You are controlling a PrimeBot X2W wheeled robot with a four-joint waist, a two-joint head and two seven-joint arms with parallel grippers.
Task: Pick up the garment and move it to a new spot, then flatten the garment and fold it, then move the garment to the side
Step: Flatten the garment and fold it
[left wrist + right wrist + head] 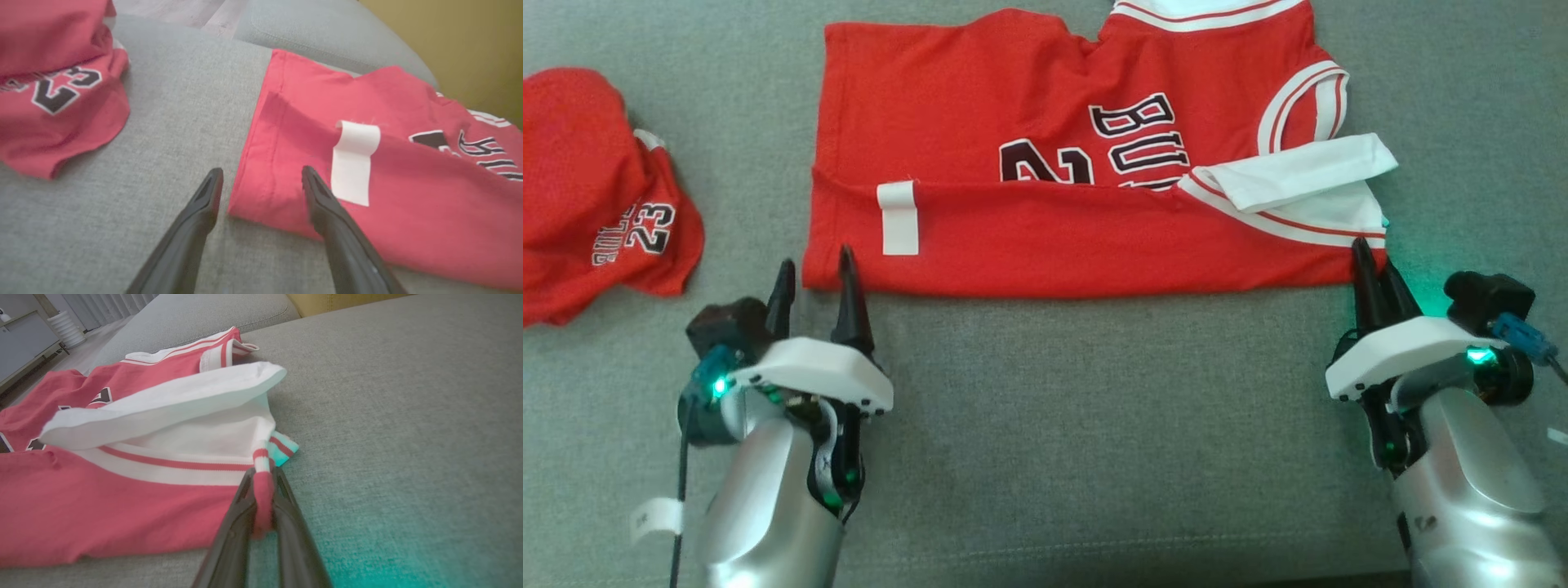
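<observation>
R pincer (1374, 251) pinching jersey (1013, 106) near corner; L pincer (817, 256) spread wide, straddling opp. corner.

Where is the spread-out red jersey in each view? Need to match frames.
Head view: the spread-out jersey fills the upper middle, folded edge toward the robot.
Left wrist view: it takes the right half, with a white tag on its folded flap.
Right wrist view: it takes the left half, its corner pinched in the right end effector.
Shared landmark: the black lettering on its chest.
</observation>
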